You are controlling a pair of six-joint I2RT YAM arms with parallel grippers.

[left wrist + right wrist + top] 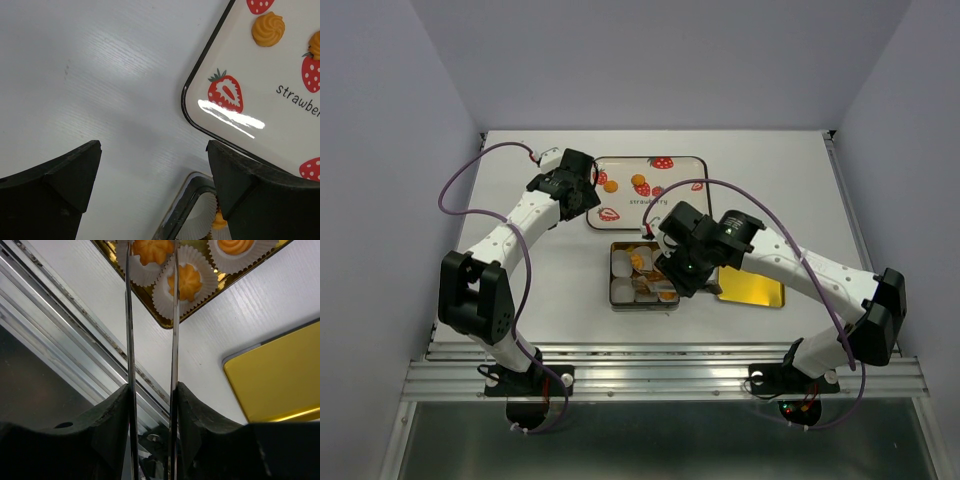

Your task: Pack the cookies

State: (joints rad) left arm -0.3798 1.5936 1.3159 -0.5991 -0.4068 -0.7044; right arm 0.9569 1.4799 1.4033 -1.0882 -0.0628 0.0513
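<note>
from above, the left end effector (588, 200) hangs at the near left corner of the strawberry-print tray (630, 165), jaws spread wide with nothing between them. two cookies (611, 186) lie on the tray just beyond it and to its right, near each other but apart. the right end effector (665, 283) is down over the open tin (613, 304), which sits on the white surface (790, 170) just nearer than the tray. more orange cookies show in white paper cups (620, 290) inside the tin, partly hidden by the arm. a gold lid (750, 287) lies flat just to the right of this end effector.

left wrist view: both fingers (65, 185) stand far apart above bare surface, gripping nothing. the tray's rounded corner is ahead of them and to the right, with one whole cookie far up on it and a second cut by the frame edge. a corner of the tin, with a paper cup and a sliver of cookie, peeks in low beside the right finger.

right wrist view: two long thin blades (129, 315) run forward, parallel, with a narrow gap. at their far end a cupped cookie sits between them at the frame's top edge. whether they pinch it or only straddle it i cannot tell. another cupped cookie lies just behind the right blade, a third further right. the lid is to the right, back from the tips. a metal rail (60, 315) runs along the left.
</note>
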